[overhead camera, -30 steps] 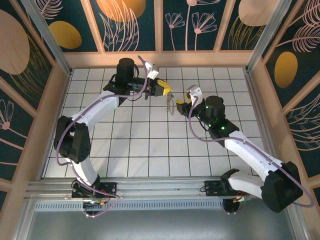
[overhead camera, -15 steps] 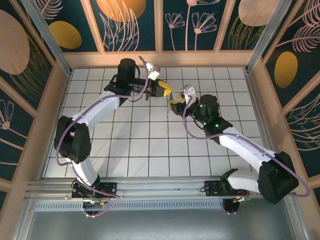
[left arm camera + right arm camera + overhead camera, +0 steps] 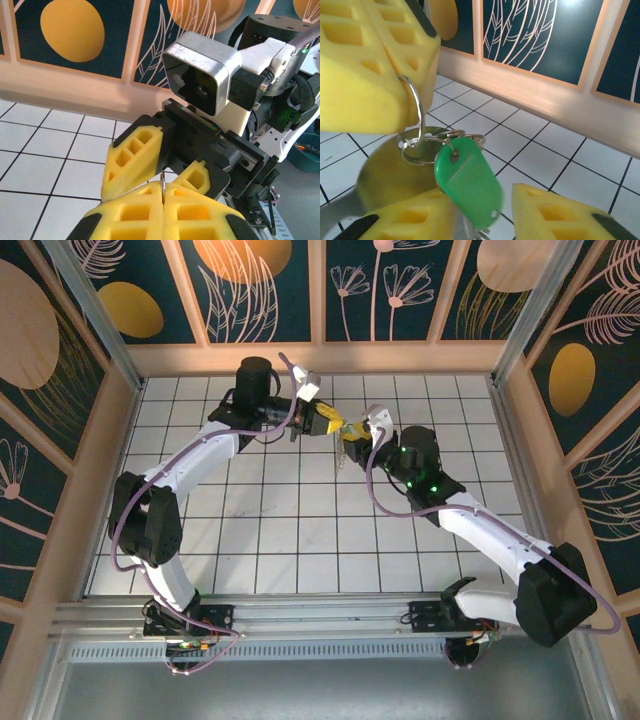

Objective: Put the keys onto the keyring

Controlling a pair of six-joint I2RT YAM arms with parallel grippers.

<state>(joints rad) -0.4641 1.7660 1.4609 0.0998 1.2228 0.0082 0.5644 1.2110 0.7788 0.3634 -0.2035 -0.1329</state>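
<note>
My left gripper (image 3: 337, 428) is held above the far middle of the floor, shut on the keyring (image 3: 163, 181), a thin silvery wire loop pinched edge-on between its yellow fingers (image 3: 125, 212). Seen from the right wrist, the keyring (image 3: 415, 104) comes out of those fingers (image 3: 367, 75). Smaller rings (image 3: 442, 141), a green-tagged key (image 3: 468, 187) and a broad silvery key (image 3: 382, 180) hang from it. My right gripper (image 3: 485, 220) is open just below, its yellow fingers (image 3: 560, 215) either side of the green tag. From above, the right gripper (image 3: 353, 443) faces the left one, and the keys (image 3: 339, 457) dangle between them.
The white tiled floor (image 3: 300, 530) is ringed by a low wooden rim and dark painted wall panels (image 3: 260, 290). Both arms reach towards the far middle. The right wrist camera housing (image 3: 202, 80) sits close in front of my left fingers.
My right gripper has moved left and up to the left gripper, bringing its fingers around the hanging keys, and its jaws have narrowed a little. The left gripper has stayed put.
</note>
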